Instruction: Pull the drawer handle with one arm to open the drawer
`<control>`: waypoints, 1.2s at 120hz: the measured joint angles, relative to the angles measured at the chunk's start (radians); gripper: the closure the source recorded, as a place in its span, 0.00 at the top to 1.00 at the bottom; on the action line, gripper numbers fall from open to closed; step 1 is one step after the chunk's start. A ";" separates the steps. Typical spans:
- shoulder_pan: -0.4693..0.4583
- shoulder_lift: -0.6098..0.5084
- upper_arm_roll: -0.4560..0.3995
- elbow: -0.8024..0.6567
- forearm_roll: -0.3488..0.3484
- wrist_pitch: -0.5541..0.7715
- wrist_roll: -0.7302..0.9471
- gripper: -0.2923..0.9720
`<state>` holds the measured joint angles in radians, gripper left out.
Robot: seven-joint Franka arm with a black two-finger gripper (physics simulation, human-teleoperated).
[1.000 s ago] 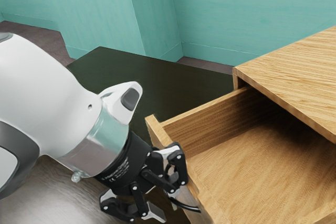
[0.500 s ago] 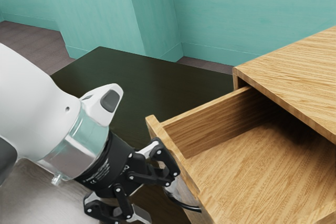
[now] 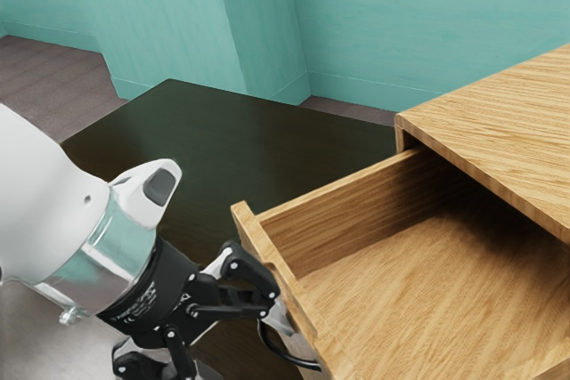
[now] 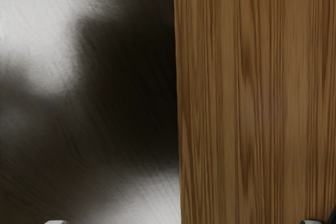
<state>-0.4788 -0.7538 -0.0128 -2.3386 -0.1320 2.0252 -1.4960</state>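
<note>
Drawer (image 3: 343, 220): one, light wood with a vertical grain, pulled well out of the cabinet (image 3: 499, 122) toward the exterior view's left.
Drawer contents: just its own wood floor and side walls; the back is shadowed under the cabinet top.
Drawer front: the top edge shows as a thin rim in the exterior view. In the wrist view the front (image 4: 252, 98) is a plain wood panel just ahead of the hand.
Handle (image 3: 289, 358): one thin dark curved bar on the drawer front, low down and right at the gripper.
Gripper (image 3: 245, 344): one, black, on the white arm (image 3: 53, 229), pushed up to the drawer front at the handle.
Fingers (image 3: 242, 275): two. The upper one sits just above the handle and the lower one is cut off by the frame edge. They look spread, with the handle between them rather than pinched, though contact is hard to read.
Fingertips (image 4: 55, 222): two pale tips, well apart at the sides of the hand.
Table (image 3: 240, 140): one, dark and glossy, under the arm and beside the drawer.
Room: teal walls (image 3: 401, 15), brown floor (image 3: 44, 77).
</note>
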 joint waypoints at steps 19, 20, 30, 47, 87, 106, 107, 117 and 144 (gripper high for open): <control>0.000 -0.049 0.000 -0.039 0.000 -0.004 -0.006 0.61; 0.000 -0.051 0.000 -0.041 0.000 -0.004 -0.006 0.61; 0.001 -0.076 0.000 -0.059 0.001 -0.007 -0.010 0.61; -0.001 -0.114 0.000 -0.080 -0.001 -0.015 -0.020 0.61; -0.004 -0.145 0.000 -0.095 -0.003 -0.039 -0.039 0.63; -0.004 -0.161 0.000 -0.094 -0.002 -0.056 -0.045 0.70; -0.004 -0.163 0.000 -0.094 -0.002 -0.057 -0.045 0.70; -0.003 -0.186 0.000 -0.094 -0.001 -0.070 -0.047 0.72; -0.014 -0.254 -0.003 -0.091 0.029 -0.113 -0.055 0.75</control>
<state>-0.4929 -1.0082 -0.0156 -2.4291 -0.1026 1.9124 -1.5510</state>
